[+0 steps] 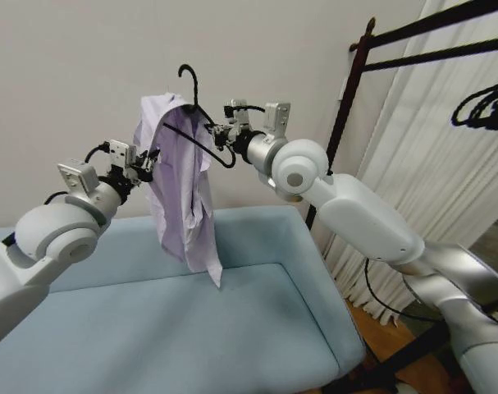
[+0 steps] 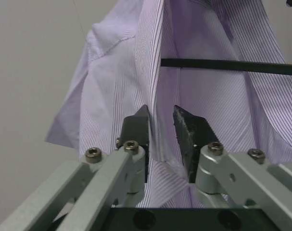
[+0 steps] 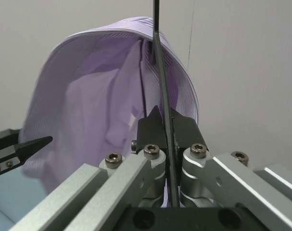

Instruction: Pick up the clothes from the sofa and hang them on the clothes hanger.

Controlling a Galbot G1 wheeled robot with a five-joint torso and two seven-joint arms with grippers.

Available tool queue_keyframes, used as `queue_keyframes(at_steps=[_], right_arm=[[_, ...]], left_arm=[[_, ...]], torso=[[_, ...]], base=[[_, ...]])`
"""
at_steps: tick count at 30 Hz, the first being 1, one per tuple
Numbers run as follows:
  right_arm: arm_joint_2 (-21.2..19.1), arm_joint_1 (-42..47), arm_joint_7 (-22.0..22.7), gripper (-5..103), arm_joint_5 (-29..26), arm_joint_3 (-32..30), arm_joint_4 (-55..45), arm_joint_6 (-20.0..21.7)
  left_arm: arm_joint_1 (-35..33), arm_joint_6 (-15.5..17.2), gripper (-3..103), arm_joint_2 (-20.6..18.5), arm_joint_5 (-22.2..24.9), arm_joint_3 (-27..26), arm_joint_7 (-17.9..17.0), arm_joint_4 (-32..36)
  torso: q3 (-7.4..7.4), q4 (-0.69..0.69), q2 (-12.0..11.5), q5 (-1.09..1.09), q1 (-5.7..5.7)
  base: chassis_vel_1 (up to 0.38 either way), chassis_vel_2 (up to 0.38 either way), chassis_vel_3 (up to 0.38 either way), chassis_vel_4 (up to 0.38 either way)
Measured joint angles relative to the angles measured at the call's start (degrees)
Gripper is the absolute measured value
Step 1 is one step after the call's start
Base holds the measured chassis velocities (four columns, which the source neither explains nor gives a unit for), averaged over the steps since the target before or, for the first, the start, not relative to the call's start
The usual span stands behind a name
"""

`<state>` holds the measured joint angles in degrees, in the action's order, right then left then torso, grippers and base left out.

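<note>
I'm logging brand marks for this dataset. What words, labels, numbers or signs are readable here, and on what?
None: no readable text stands on the purple shirt, the black hanger, the left gripper, the right gripper or the sofa.

Both arms aloft, jaws clamped.

No legible txt, labels or nos. anywhere — 0 readable.
</note>
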<state>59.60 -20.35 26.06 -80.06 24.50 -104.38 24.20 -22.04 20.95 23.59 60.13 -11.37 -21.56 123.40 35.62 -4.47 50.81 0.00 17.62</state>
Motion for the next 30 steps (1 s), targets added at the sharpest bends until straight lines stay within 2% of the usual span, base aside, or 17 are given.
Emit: queue_keyframes(at_steps=[1, 5, 6, 7, 9, 10, 11, 13, 14, 16, 17, 18, 19, 23, 24, 29, 30], right_arm=[[0.00, 0.00, 0.00, 1, 0.00, 0.00, 0.00, 0.00], [-0.66, -0.31, -0.35, 1, -0.23, 0.27, -0.57, 0.04], [-0.66, -0.31, -0.35, 1, -0.23, 0.27, -0.57, 0.04], [-0.82, -0.40, -0.52, 1, -0.24, 0.28, -0.58, 0.05], [-1.08, -0.49, -0.89, 1, -0.17, 0.28, -0.58, 0.05], [-1.48, -0.54, -1.63, 1, 0.06, 0.28, -0.37, 0.04], [-3.52, -0.07, -7.39, 1, 1.86, 0.11, 1.79, -1.07], [-5.42, 0.71, -12.84, 1, 3.72, 0.06, 3.30, -2.29], [-5.42, 0.71, -12.84, 1, 3.72, 0.06, 3.30, -2.29], [-7.24, 1.23, -17.98, 1, 4.26, -0.29, 4.31, -3.00], [-8.11, 1.36, -21.03, 1, 4.48, -0.55, 5.07, -3.18], [-8.94, 1.39, -24.41, 1, 4.93, -0.74, 5.99, -3.46], [-8.94, 1.39, -24.41, 1, 4.93, -0.74, 5.99, -3.46], [-11.44, 1.06, -37.73, 1, 6.17, -1.83, 9.54, -2.95], [-11.44, 1.06, -37.73, 1, 6.17, -1.83, 9.54, -2.95], [-13.23, 1.16, -50.96, 1, 10.57, -3.05, 11.10, -0.14], [-13.23, 1.16, -50.96, 1, 10.57, -3.05, 11.10, -0.14]], left_arm=[[0.00, 0.00, 19, 0.00, 0.00, 0.00, 0.00, 0.00], [-0.94, -0.73, 41, -0.09, 0.13, -0.96, -0.35, 0.27], [-0.94, -0.73, 41, -0.09, 0.13, -0.96, -0.35, 0.27], [-1.29, -0.84, 46, -0.09, 0.17, -1.28, -0.39, 0.37], [-1.75, -1.01, 46, -0.09, 0.21, -1.75, -0.43, 0.51], [-2.26, -1.11, 51, -0.11, 0.28, -2.34, -0.44, 0.69], [-4.46, -1.39, 68, -0.51, 0.92, -5.19, -0.25, 0.93], [-6.20, -1.57, 79, -0.90, 1.67, -7.28, 0.43, 0.54], [-6.20, -1.57, 79, -0.90, 1.67, -7.28, 0.43, 0.54], [-7.02, -1.86, 79, -1.28, 3.32, -8.62, 1.56, -0.48], [-7.03, -1.89, 89, -1.45, 4.43, -8.96, 1.88, -1.04], [-6.79, -1.89, 94, -1.65, 6.08, -9.14, 2.73, -2.01], [-6.79, -1.89, 94, -1.65, 6.08, -9.14, 2.73, -2.01], [-2.70, -2.29, 100, -2.33, 9.91, -7.29, 8.93, -7.93], [-2.70, -2.29, 100, -2.33, 9.91, -7.29, 8.93, -7.93], [5.48, -1.88, 100, -2.57, 12.23, -3.41, 22.98, -17.70], [5.48, -1.88, 100, -2.57, 12.23, -3.41, 22.98, -17.70]], torso=[[0.00, 0.00, 0.00, 0.00, 0.00], [0.00, 0.00, 0.00, 0.00, 0.00], [0.00, 0.00, 0.00, 0.00, 0.00], [0.00, 0.00, 0.00, 0.00, 0.00], [0.00, 0.00, 0.00, 0.00, 0.00], [0.00, 0.00, 0.00, 0.00, 0.00], [0.00, 0.01, 0.00, 0.00, 0.00], [0.00, 0.00, 0.00, 0.01, 0.00], [0.00, 0.00, 0.00, 0.01, 0.00], [0.00, -0.01, 0.00, 0.01, 0.00], [0.00, -0.01, 0.00, 0.01, 0.00], [0.00, 0.00, 0.00, 0.01, 0.00], [0.00, 0.00, 0.00, 0.01, 0.00], [0.00, 0.00, 0.00, 0.01, 0.00], [0.00, 0.00, 0.00, 0.01, 0.00], [0.00, -0.01, 0.00, 0.00, 0.00], [0.00, -0.01, 0.00, 0.00, 0.00]], base=[[0.000, 0.000, 0.000, 0.000], [0.000, 0.000, 0.000, 0.000], [0.000, 0.000, 0.000, 0.000], [0.000, 0.000, 0.000, 0.000], [0.000, 0.000, 0.000, 0.000], [0.000, 0.000, 0.000, 0.000], [0.000, 0.000, 0.000, 0.000], [0.000, 0.000, 0.000, 0.000], [0.000, 0.000, 0.000, 0.000], [0.000, 0.000, 0.000, 0.000], [0.000, 0.000, 0.000, 0.000], [0.000, 0.000, 0.000, 0.000], [0.000, 0.000, 0.000, 0.000], [0.000, 0.000, 0.000, 0.000], [0.000, 0.000, 0.000, 0.000], [0.000, 0.000, 0.000, 0.000], [0.000, 0.000, 0.000, 0.000]])
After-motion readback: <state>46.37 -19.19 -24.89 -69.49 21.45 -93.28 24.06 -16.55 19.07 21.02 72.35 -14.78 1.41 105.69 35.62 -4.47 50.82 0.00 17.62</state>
